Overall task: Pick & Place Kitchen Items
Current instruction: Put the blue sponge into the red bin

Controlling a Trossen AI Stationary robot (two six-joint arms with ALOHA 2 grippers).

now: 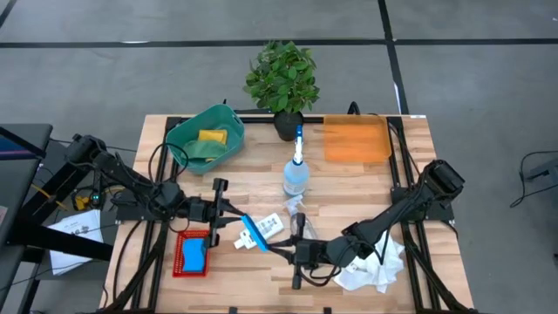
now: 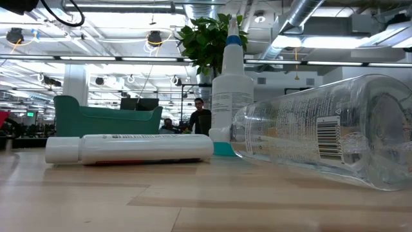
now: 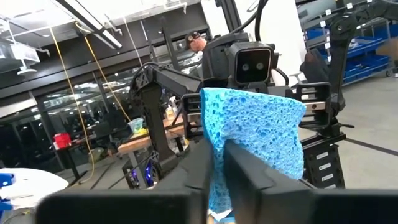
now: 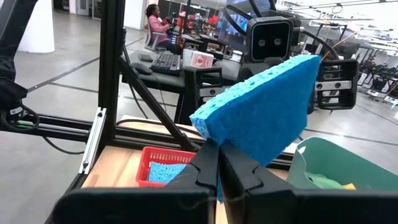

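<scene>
Above the front middle of the wooden table, both grippers meet at 1 blue sponge. The left gripper reaches in from the left with its fingers pressed together on the sponge's edge. The right gripper comes from the right, and its fingers pinch the same sponge from the opposite side. The sponge hangs in the air between them, tilted.

Below the left gripper a red basket sits near the front left corner with a second blue sponge inside it. A green bin at the back left holds a yellow sponge. An upright spray bottle with a blue nozzle stands at the table's middle, and an orange mat lies at the back right. A small white labelled bottle lies on its side just beside the held sponge. A white cloth is crumpled under the right arm at the front right. A clear bottle lies on its side close to the low camera. A leafy plant stands at the back edge.
</scene>
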